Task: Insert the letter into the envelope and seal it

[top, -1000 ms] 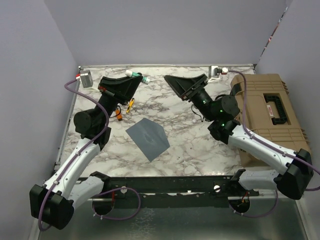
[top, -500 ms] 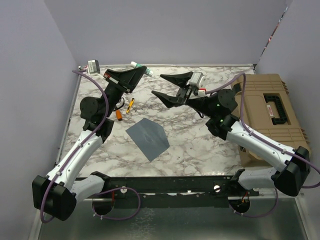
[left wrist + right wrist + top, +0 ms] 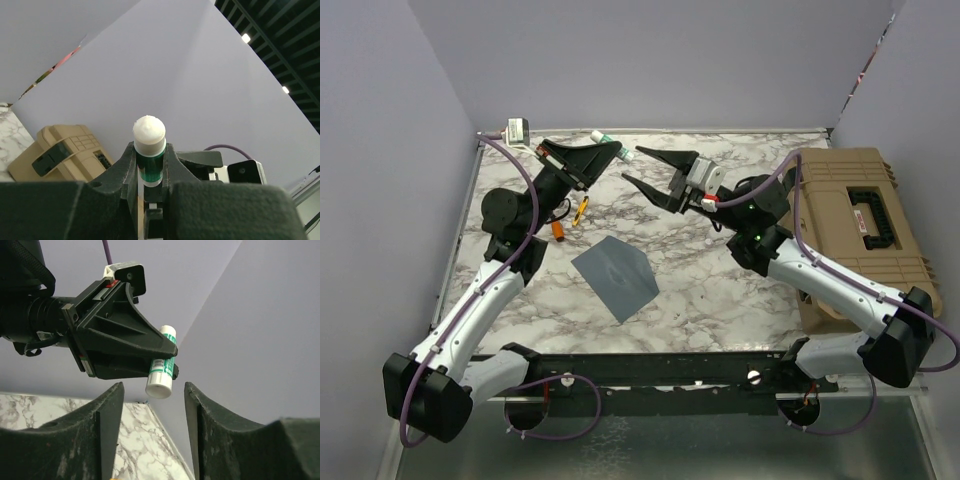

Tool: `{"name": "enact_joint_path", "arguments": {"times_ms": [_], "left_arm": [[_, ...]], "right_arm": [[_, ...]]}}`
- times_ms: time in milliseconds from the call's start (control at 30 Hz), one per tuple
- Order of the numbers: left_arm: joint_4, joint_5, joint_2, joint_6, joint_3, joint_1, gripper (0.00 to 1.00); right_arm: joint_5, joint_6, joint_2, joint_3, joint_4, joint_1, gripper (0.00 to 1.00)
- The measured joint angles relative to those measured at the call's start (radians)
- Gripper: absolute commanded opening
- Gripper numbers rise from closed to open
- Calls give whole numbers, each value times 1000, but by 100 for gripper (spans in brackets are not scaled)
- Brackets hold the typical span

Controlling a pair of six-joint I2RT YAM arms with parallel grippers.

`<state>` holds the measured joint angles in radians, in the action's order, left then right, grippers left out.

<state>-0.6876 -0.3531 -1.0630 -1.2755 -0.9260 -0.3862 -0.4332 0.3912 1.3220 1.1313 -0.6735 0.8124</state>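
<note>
Shifted slightly inward since a second ago, now tip to tip: left claw (image 3: 598, 153) and right claw (image 3: 634, 166), close together but not touching. No change to the envelope (image 3: 615, 278), flat on the table (image 3: 700, 290), well below both claws toward the arm bases and touched by neither.

Left claw: clamped tight on a glue stick (image 3: 162, 372), gripped across the middle with both ends sticking out. From its own wrist view, a lumpy white end above the fingers (image 3: 122, 175) and a green band between them. Probably held out like this for a handover or for working on one end, ahead of gluing the flap; only a guess.

Right claw: jaws clearly parted, nothing in them, lined up on either side of the stick's near end without reaching it.

No sign of the letter anywhere; impossible to tell whether already inside the envelope. Flap apparently folded down, with a faint pale mark near the middle.

Writing: small print on the stick's green-and-white label, too tiny to read; no brand legible. None visible on the tan case (image 3: 860, 225), out to the right of the right claw.
</note>
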Motion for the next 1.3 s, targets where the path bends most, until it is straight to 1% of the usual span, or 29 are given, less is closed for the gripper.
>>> {"name": "enact_joint_path", "arguments": {"times_ms": [100,233,333,400,567,633,700,767,833,933,1000,1067,1100,1200,1233,1300], "left_arm": [[4,-5,1,0,0,0,0],[15,-19,2,0,0,0,0],[32,-22,9,-1,0,0,0],[37,-22,18,-1,0,0,0],[42,-22,39,2,-1,0,0],[45,-22,47,5,-3,0,0],[47,-22,50,5,-7,0,0],[48,-22,53,5,-9,0,0],[51,-22,56,6,-9,0,0],[53,-23,57,8,-9,0,0],[55,-23,58,8,-9,0,0],[57,-24,59,8,-9,0,0],[59,-24,59,9,-9,0,0],[64,-24,60,9,-9,0,0],[66,-24,61,11,-9,0,0],[68,-24,64,12,-9,0,0]], "right_arm": [[-3,6,0,3,-3,3,38],[-2,3,7,28,10,7,36],[-2,-2,9,39,14,8,32],[-2,-9,12,49,18,10,32],[-2,-25,18,63,31,13,44],[-2,-29,19,63,38,13,46],[-2,-33,19,63,43,13,42],[-2,-37,19,63,45,13,34],[-2,-43,19,63,46,13,29],[-1,-58,19,63,47,15,30],[-2,-69,19,63,45,18,32],[-2,-82,21,63,43,19,32],[-2,-87,23,63,39,20,27],[-1,-108,29,63,31,20,6],[-2,-115,30,63,29,20,2],[-2,-146,31,63,24,19,1]]}}
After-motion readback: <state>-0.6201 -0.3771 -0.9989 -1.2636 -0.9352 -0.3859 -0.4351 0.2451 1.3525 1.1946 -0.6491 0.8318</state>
